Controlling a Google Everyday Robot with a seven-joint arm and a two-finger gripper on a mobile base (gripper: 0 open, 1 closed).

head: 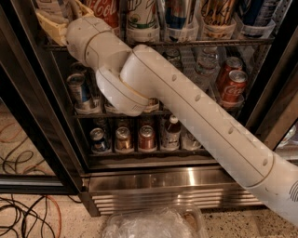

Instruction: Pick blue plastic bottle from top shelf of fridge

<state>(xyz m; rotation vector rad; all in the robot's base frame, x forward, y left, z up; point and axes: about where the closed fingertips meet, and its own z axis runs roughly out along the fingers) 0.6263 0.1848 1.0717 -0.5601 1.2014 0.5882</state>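
Note:
My white arm [186, 107] reaches up and left across the open fridge [153, 181]. My gripper [59, 18], cream coloured, is at the far left end of the top shelf [209, 42], at the top edge of the view. A bottle with a whitish label [47, 5], apparently the blue plastic bottle, stands right at the gripper; its cap is out of view. A red Coca-Cola bottle [103, 9] stands just to its right, followed by a row of other tall bottles.
Lower wire racks hold cans: Coca-Cola cans [233, 83] at the right, a blue can [79, 90] at the left, several small cans [123, 138] below. The black door frame [32, 116] is at the left. Cables [23, 218] lie on the floor. A clear plastic bag [153, 223] lies below.

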